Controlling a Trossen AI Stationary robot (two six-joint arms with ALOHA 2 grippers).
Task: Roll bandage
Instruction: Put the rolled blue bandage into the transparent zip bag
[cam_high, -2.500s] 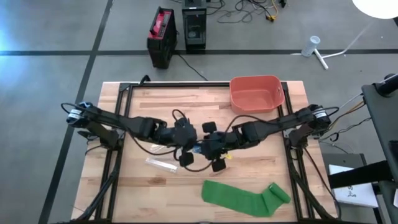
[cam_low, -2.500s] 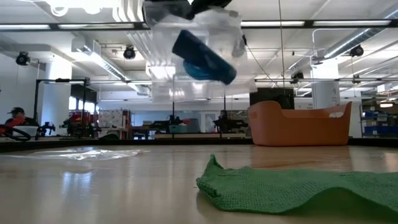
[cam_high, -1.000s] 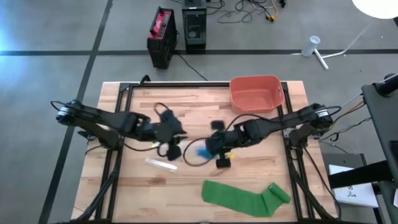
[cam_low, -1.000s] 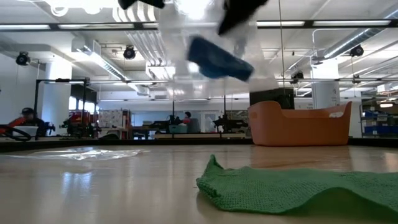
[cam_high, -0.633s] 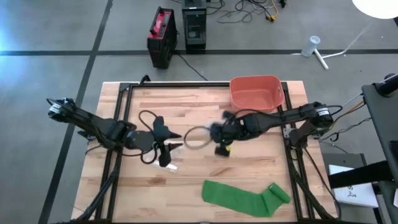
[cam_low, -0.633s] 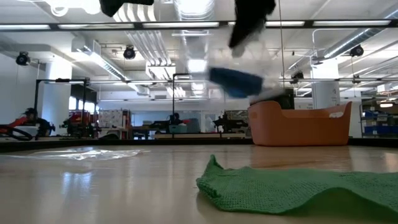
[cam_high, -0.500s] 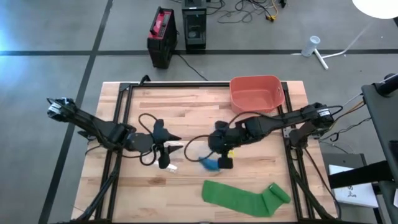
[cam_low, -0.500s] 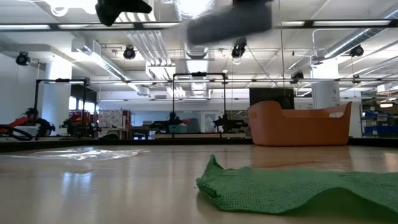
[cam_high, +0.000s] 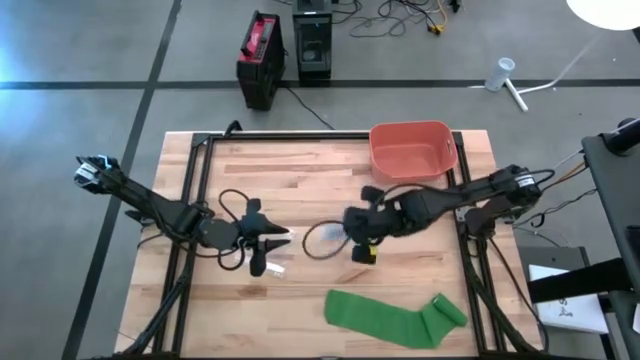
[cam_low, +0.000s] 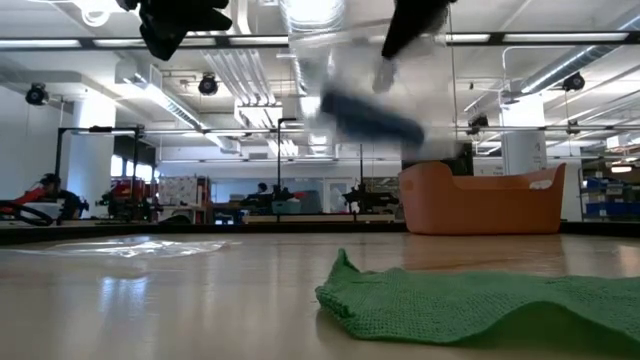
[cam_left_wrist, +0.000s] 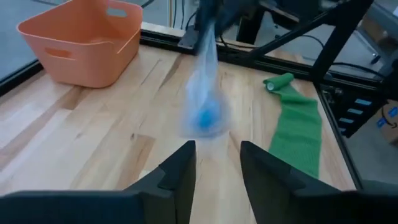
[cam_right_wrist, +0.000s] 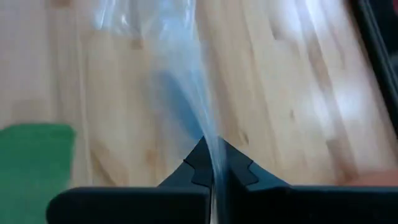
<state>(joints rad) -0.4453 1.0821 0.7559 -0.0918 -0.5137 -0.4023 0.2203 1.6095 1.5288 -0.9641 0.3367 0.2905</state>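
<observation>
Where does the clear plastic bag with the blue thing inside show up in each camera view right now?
High view: clear bag hangs from the right gripper, mid-table.
Low view: bag blurred, upper centre.
Left wrist view: bag centre.
Right wrist view: bag pinched between the fingers.
Shared landmark: green bandage.
</observation>
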